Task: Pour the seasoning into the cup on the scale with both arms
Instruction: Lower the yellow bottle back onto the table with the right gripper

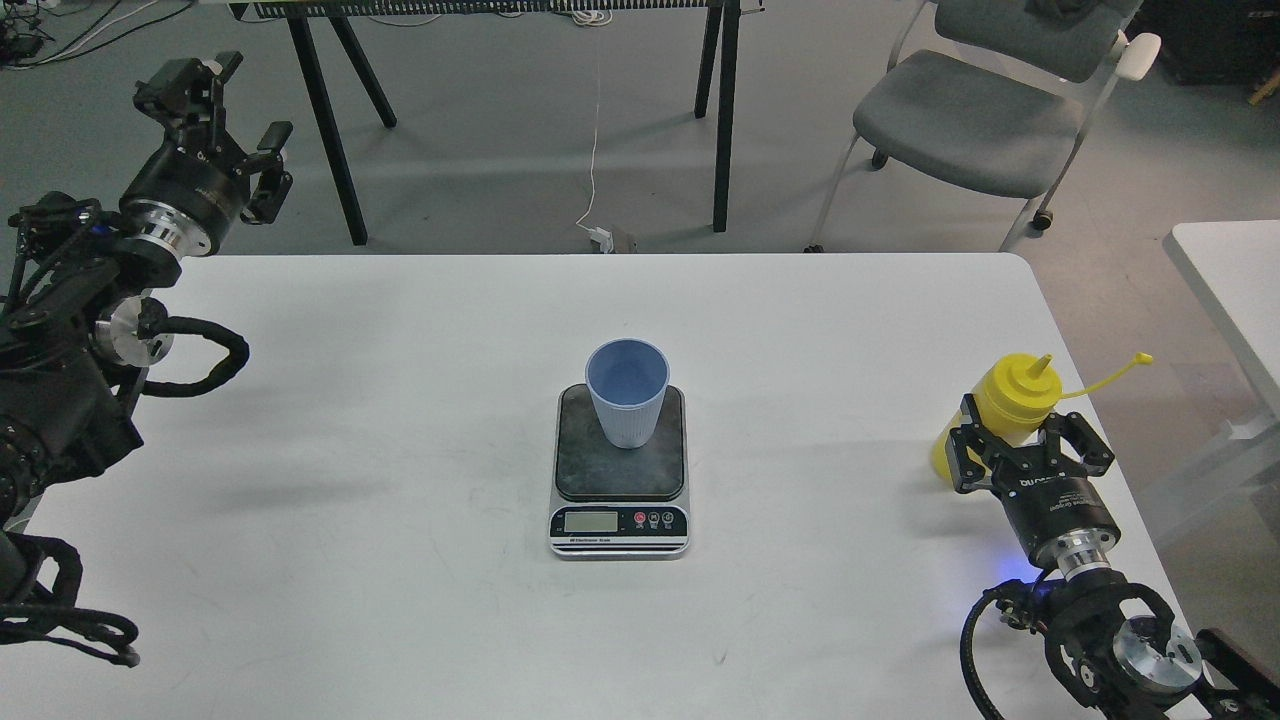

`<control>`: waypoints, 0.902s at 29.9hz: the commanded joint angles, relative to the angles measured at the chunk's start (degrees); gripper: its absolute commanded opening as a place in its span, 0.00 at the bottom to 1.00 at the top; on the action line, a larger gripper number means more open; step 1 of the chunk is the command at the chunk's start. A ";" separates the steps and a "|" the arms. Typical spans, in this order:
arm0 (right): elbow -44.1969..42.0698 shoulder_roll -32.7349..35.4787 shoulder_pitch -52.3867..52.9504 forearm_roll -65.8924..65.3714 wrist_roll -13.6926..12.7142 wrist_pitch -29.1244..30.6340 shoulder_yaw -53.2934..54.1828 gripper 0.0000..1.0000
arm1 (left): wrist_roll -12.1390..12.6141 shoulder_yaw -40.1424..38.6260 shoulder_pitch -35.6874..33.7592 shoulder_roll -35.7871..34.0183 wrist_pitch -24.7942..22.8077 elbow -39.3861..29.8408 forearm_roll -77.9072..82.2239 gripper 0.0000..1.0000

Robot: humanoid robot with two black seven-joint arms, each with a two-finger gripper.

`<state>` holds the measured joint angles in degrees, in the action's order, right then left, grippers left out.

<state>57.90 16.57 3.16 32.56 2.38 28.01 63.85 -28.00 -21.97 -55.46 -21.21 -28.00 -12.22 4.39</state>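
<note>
The light blue ribbed cup (627, 402) stands upright on the dark platform of the scale (620, 521) at the middle of the white table (400, 480). My right gripper (1022, 446) is shut on the yellow seasoning bottle (1010, 394) and holds it upright, low at the table's right edge. The nozzle points up and the cap strap (1105, 374) hangs out to the right. The bottle's lower part is hidden behind the gripper. My left gripper (228, 112) is open and empty, raised beyond the table's far left corner.
A grey chair (975, 120) stands past the far right of the table. Black table legs (725, 110) and a white cable stand on the floor behind it. A second white table (1235, 280) is at the right edge.
</note>
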 commanded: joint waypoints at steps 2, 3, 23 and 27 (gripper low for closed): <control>0.02 -0.05 0.00 -0.21 0.08 -0.01 -0.13 0.59 | 0.00 0.00 0.00 0.20 0.00 0.00 0.01 0.79; 0.02 0.04 0.00 -0.21 0.00 -0.01 -0.13 0.61 | 0.00 0.08 0.00 0.29 0.00 0.00 0.01 0.79; 0.11 -0.14 -0.61 -1.36 -0.01 -0.01 -0.31 0.99 | 0.00 0.08 0.62 0.11 0.00 0.00 -0.08 0.79; 0.28 -0.05 -0.79 -1.18 -0.09 -0.01 0.13 0.99 | 0.00 0.08 0.62 0.29 0.00 0.00 0.01 0.79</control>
<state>58.02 16.45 2.50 31.21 2.36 28.00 63.65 -28.00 -21.89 -54.87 -21.12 -28.00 -12.22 4.30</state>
